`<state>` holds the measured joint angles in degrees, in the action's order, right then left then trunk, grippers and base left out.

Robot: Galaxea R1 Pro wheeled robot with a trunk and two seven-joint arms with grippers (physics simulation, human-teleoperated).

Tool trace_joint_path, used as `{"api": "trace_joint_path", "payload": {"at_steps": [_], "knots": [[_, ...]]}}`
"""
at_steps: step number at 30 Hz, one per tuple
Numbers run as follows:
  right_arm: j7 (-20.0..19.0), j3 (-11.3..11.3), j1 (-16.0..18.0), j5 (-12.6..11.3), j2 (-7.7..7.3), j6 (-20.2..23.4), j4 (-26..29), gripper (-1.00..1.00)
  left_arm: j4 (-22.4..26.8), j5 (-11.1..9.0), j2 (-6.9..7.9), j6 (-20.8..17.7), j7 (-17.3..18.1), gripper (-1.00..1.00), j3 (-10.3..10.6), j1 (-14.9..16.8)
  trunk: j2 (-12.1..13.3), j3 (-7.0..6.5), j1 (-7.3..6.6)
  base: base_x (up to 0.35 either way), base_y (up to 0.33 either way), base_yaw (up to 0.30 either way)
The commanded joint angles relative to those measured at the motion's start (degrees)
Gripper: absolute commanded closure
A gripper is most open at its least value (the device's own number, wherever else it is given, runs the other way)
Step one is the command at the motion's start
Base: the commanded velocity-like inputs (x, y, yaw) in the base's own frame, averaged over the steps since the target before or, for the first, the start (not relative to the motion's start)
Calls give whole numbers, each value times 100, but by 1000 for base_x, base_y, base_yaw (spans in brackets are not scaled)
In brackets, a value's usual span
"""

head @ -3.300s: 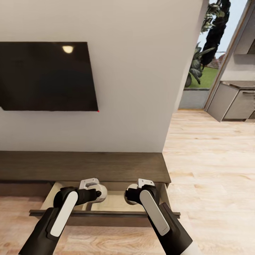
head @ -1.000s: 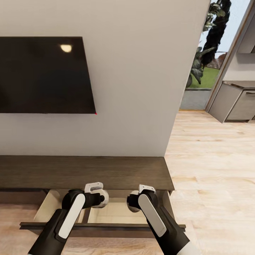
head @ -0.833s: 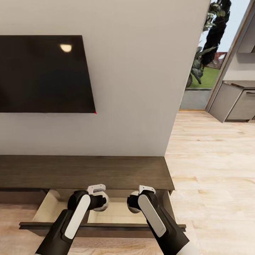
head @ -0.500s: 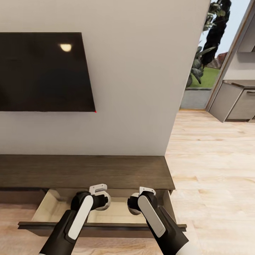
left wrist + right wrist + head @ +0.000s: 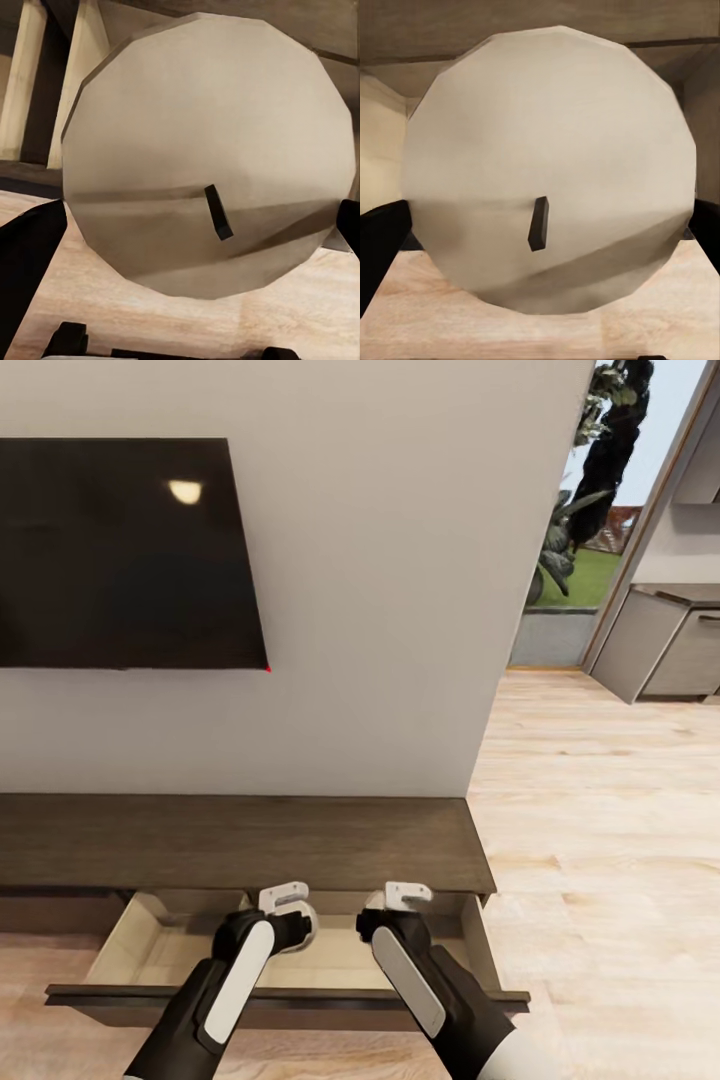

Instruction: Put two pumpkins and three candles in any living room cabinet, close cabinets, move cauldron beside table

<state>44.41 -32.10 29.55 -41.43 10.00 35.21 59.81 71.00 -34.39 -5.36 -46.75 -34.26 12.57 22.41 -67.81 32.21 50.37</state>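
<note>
Grey-beige stubby candles, one pinched in the left gripper [image 5: 300,920] [image 5: 206,172] and one in the right gripper [image 5: 385,915] [image 5: 547,180], hang over the long dark-brown wood cabinet's [image 5: 240,840] open beige drawer [image 5: 150,950], evidently positioned for lowering inside.

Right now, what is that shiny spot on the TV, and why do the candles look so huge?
In the head view, the bright spot is glare on the dark TV screen, probably a reflected lamp. In the left wrist view, the candle looks huge because the camera sits very close to its flat top; soft shadow bands cross it. In the right wrist view, the other candle looks the same.
</note>
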Motion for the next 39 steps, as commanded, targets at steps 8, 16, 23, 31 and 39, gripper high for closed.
{"api": "trace_joint_path", "payload": {"at_steps": [8, 16, 23, 31, 39], "knots": [[-398, -15, 7, 171, 0, -106, -56, 100, -27, -4, 0, 137, 14, 100, 46, 0, -322, 144, 176, 0, 0, 0], [-423, -16, 7, 186, 0, -323, -111, 100, -73, 3, 0, 157, 15, 100, 117, 0, -643, 288, 352, 0, 0, 0], [-424, -16, 7, 188, 0, -340, -127, 100, -77, 3, 2, 166, 51, 100, 115, 0, -924, 414, 506, 0, 0, 0], [-436, -16, 7, 188, 0, -364, -159, 100, -101, 3, 8, 302, 76, 100, 123, 0, -1245, 557, 681, 0, 0, 0], [-441, -16, 7, 188, 0, -366, -163, 100, -194, 11, 1, 321, 77, 100, 123, 0, -1566, 701, 857, 0, 0, 0]]}}
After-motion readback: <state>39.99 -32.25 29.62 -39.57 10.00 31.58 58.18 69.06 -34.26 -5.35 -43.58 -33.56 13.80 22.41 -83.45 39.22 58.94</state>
